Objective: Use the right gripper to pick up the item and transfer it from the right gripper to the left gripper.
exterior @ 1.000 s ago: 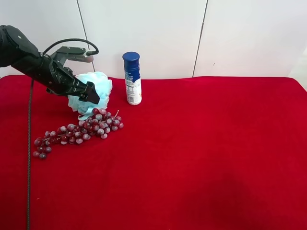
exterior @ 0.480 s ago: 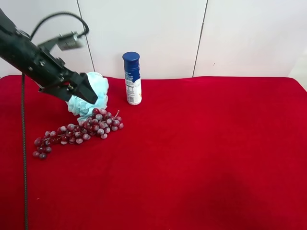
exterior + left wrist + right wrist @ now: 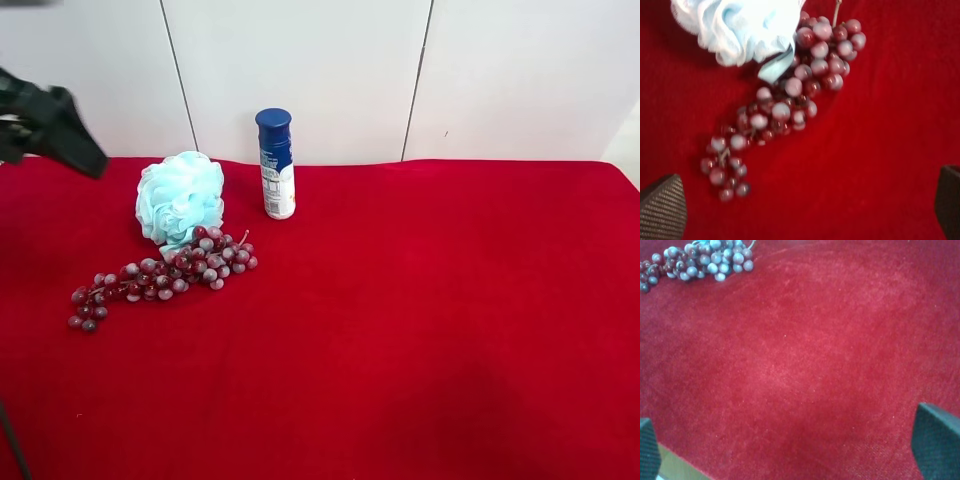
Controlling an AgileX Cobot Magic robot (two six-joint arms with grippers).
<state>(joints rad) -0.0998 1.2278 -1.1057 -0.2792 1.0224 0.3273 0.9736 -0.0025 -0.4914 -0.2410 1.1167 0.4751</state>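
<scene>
Pouf (image 3: 180, 196) sits free on my worktop (image 3: 420, 320) touching the grapes (image 3: 160, 275), nearer my left pincer (image 3: 805, 210) than my right pincer (image 3: 790, 452), both wide open, empty.

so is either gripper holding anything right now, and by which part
Nothing is held. Both grippers are open. The bath pouf sits free on the cloth, touching the grapes, with no gripper on it.
</scene>
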